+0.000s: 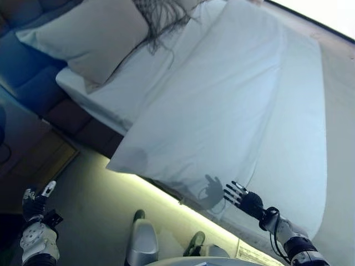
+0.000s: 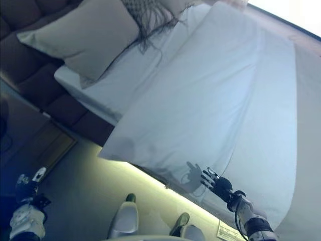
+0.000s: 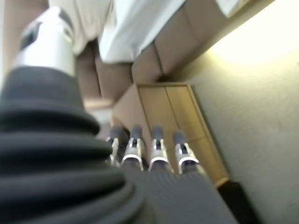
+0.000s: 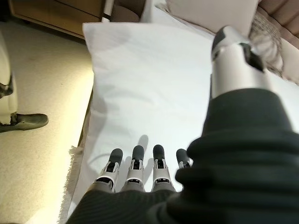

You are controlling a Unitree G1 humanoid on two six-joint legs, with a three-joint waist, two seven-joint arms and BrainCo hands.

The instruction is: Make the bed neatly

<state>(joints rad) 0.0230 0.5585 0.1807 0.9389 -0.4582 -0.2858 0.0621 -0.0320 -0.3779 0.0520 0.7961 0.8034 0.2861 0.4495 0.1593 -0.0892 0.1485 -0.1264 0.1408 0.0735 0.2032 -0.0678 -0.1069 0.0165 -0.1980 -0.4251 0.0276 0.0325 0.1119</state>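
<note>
Right hand spread over the near edge of the bed, left hand low and moving fast

Nearest, the left hand point(image 1: 34, 204) hangs over the carpet point(image 1: 100, 216) at the left, fingers straight and holding nothing, close to a wooden cabinet point(image 3: 180, 121). To the right, the right hand point(image 1: 242, 198) hovers with fingers wide and empty above the white duvet point(image 1: 222, 105) (its shadow falls just beside it). The duvet lies across the bed point(image 1: 83, 91). Farther left a beige pillow point(image 1: 91, 33) rests by the dark headboard point(image 2: 22, 12).
</note>
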